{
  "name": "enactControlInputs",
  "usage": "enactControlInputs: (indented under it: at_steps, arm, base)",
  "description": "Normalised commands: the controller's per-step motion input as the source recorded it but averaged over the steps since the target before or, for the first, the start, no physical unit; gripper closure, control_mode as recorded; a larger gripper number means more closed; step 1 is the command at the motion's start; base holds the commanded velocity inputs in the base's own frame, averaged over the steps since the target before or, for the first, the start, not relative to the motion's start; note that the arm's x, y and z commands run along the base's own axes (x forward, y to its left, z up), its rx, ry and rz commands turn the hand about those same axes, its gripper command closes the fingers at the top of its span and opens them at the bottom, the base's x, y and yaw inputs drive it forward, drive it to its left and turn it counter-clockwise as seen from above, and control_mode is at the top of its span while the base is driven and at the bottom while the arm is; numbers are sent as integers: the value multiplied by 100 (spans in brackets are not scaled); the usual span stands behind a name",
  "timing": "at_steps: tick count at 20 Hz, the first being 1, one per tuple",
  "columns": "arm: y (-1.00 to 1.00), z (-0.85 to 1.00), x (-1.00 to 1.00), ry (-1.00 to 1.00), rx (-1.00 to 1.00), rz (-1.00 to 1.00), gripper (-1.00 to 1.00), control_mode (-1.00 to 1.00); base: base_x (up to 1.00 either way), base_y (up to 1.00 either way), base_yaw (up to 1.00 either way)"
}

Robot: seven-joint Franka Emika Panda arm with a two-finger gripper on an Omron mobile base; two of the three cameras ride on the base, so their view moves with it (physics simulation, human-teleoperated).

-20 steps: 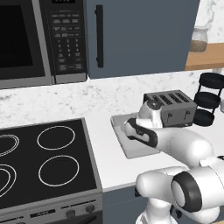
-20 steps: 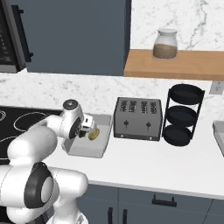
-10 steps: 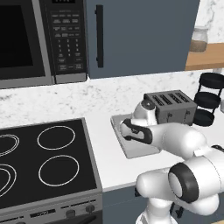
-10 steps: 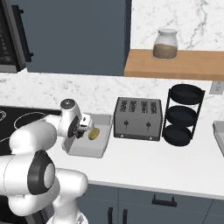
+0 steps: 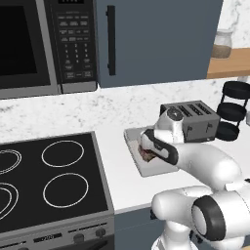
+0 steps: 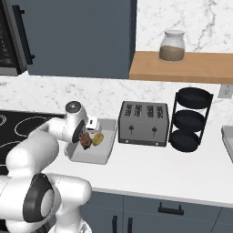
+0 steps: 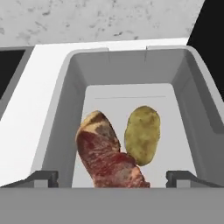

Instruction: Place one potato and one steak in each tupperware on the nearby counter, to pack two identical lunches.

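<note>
A pale grey tupperware [image 7: 65,92] sits on the white speckled counter [image 5: 117,171] between the stovetop and the toaster. In it, side by side, lie a red-brown steak [image 7: 107,153] and a yellow-brown potato [image 7: 142,133]. My gripper [image 7: 113,177] hovers low over the tray's near end, open. Its fingertips [image 7: 43,177] stand wide on either side of the steak's near end without touching it. From the base I see the gripper [image 5: 146,149] [image 6: 86,135] over the tupperware [image 5: 132,139] [image 6: 107,145], with the steak [image 6: 85,141] and potato [image 6: 98,138] under it.
The black stovetop [image 5: 49,180] borders the tray on the left. The dark toaster [image 6: 143,123] stands right beside it, then a black tiered rack [image 6: 191,120]. The edge of another pale grey tray [image 6: 227,139] shows at far right. A jar [image 6: 172,45] rests on the wooden shelf.
The hand has shifted slightly away from the stovetop side while staying over the tray. The tray and potato have not moved.
</note>
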Motion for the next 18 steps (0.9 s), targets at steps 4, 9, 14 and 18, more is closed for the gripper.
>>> enactControlInputs:
  at_steps: [4, 9, 14, 18]
  arm:
    - [0, 98, -100, -28, 0, 0, -100, -100]
    - [-30, 51, -100, -25, 0, -2, -100, -100]
    - [-56, 33, -100, -27, 3, -1, -100, -100]
    - [-65, 14, -98, -25, 7, -2, -100, -100]
  base:
    - [0, 0, 0]
    - [0, 0, 0]
    - [0, 0, 0]
    - [0, 0, 0]
